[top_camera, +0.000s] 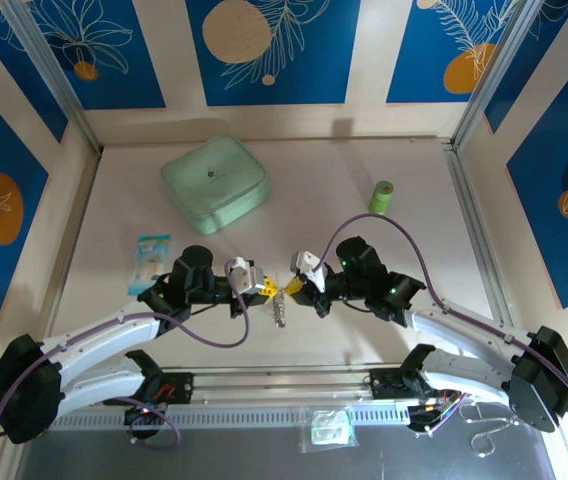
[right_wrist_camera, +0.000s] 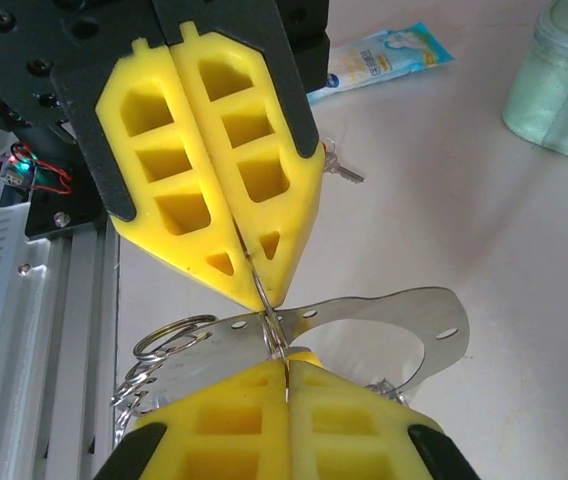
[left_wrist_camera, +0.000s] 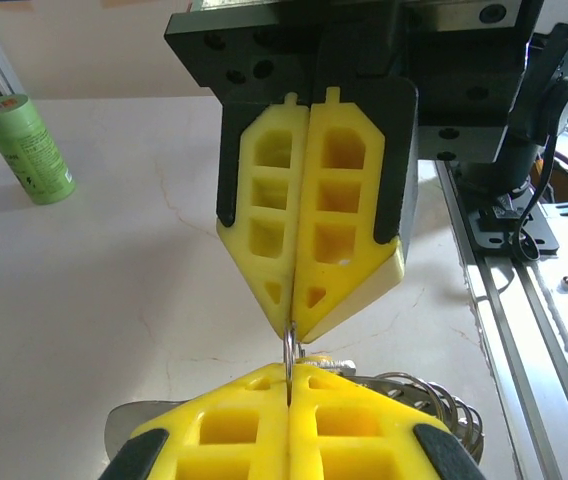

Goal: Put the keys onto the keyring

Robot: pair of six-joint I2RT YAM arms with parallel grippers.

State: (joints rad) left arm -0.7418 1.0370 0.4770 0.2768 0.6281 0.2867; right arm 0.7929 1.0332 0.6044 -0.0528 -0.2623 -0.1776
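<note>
Where the two arms rise from the near edge of the table (top_camera: 384, 330), a small clear plastic bag (top_camera: 329, 425) lies between their bases. Farther in, at the table's middle, the left gripper (top_camera: 266, 288) and the right gripper (top_camera: 297, 285) meet tip to tip, one reaching in from each side.

Both pairs of yellow fingers are clenched flat together. Each pinches the same thin wire, which seems to belong to the keyring (right_wrist_camera: 384, 312). The wire runs left to right across the short gap between the tips, so neither arm is nearer to it. The keyring's flat pale ring lies just beside the right fingers, and its row of small metal rings hangs down towards the table.

The keys are too small to pick out for sure. A little silver piece (right_wrist_camera: 342, 170) jutting from behind the left fingers may be one.

Beyond the grippers, a blue packet (top_camera: 150, 255) lies to the left. Farthest away are a pale green case (top_camera: 214, 183) and, to the right, a green roll (top_camera: 382, 196).
</note>
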